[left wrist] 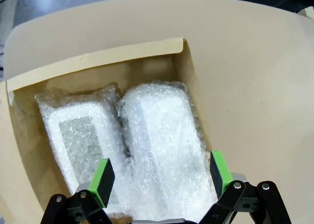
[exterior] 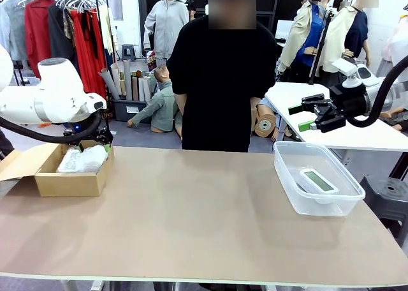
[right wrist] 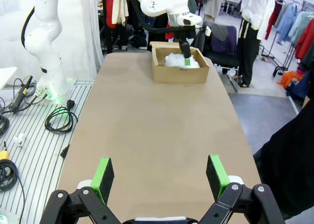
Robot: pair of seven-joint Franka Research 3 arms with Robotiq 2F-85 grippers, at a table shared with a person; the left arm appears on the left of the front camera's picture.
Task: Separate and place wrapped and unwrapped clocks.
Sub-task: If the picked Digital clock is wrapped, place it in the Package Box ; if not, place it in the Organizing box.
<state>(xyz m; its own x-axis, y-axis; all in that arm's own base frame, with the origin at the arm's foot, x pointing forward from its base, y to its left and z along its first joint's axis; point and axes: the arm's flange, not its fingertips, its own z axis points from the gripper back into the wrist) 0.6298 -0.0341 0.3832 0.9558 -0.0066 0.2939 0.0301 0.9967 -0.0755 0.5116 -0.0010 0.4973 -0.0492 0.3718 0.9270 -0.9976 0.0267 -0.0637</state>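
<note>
Table: a wide tan-topped table (exterior: 191, 221) runs across the room, with a person in a black top (exterior: 220, 74) standing at the far side, arms down behind the edge.
Left arm: the white arm sweeps in from the left and hangs over the box, its black left gripper (left wrist: 159, 177) pointing down into it; jaws spread wide, the green pads (left wrist: 104, 180) either side of a bundle but closed on nothing.
Right arm: up off the table at the right, the right gripper (exterior: 319, 115) hovers above and behind the tub; from its own wrist camera the jaws stand wide apart with only bare tabletop between them.
Box: an open brown cardboard box (exterior: 70, 179) sits at the table's left end, flap folded outwards.
Tub: a clear rectangular plastic tub (exterior: 290, 189) rests at the right end, well apart from the box.
Wrapped clocks: two white bubble-wrap bundles lie side by side in the box, touching — the left-hand bundle (left wrist: 81, 140) showing a greyish panel through the wrap, the right-hand bundle (left wrist: 164, 145) directly under the open jaws.
Unwrapped clock: a bare white rounded-rectangle digital clock (exterior: 317, 181) with a pale greenish-grey screen lies flat inside the tub.
</note>
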